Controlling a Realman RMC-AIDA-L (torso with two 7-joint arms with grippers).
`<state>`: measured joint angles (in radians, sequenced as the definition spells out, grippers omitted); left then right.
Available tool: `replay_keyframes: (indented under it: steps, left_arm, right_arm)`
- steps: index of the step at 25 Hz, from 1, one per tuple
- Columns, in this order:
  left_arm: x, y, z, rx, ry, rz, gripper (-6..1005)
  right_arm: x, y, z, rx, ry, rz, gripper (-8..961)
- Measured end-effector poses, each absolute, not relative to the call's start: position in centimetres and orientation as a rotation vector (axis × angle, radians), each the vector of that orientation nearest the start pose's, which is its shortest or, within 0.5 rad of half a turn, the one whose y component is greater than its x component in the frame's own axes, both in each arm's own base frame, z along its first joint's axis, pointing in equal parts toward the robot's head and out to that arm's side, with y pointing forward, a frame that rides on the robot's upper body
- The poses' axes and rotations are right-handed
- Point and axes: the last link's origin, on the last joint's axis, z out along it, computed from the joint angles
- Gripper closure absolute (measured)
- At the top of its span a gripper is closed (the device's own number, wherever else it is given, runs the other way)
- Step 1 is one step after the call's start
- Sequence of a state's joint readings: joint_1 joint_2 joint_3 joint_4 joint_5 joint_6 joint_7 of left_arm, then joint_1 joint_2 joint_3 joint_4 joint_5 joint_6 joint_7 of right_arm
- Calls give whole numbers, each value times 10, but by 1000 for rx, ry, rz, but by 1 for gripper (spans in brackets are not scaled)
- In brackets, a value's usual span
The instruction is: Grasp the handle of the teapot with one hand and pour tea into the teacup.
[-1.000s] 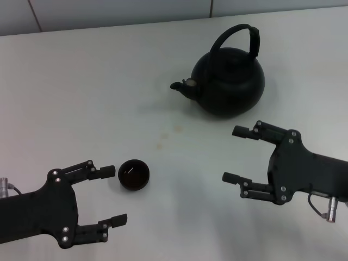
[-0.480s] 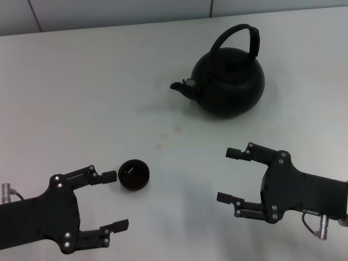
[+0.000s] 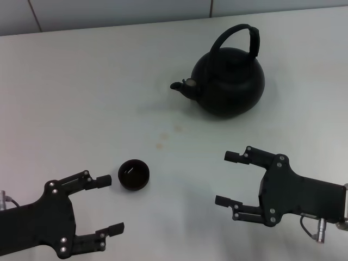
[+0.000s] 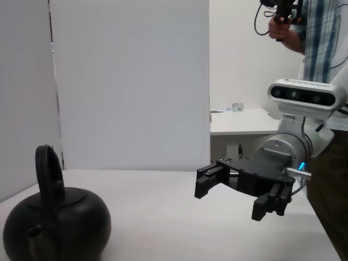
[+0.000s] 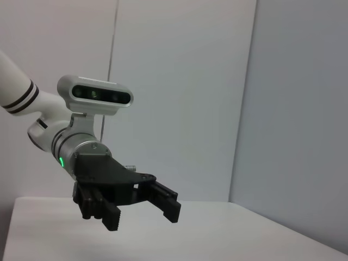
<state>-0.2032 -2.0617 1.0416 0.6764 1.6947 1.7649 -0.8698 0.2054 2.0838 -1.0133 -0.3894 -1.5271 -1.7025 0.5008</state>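
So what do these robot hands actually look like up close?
Both the left gripper and right gripper are matte black, flat-bodied claws with two jointed fingers and silver screws. Behind each sits a silver-grey wrist carrying a wide camera bar, on a white arm with black rings; a thin cable hangs by the right wrist.

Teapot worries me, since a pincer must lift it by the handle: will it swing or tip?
The teapot looks bulbous and probably heavy. Hung from its tall arched handle, it may swing. Its spout would likely dip when tilted.
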Motion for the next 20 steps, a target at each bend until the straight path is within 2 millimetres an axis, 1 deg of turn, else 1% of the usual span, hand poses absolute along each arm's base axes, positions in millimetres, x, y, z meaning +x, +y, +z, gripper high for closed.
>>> replay_keyframes:
  steps: [20]
  left_arm:
    - [-289,220,-14,-2812,-86,-890,197]
  right_arm:
    - [298,210,-41,-2527,-1,958,201]
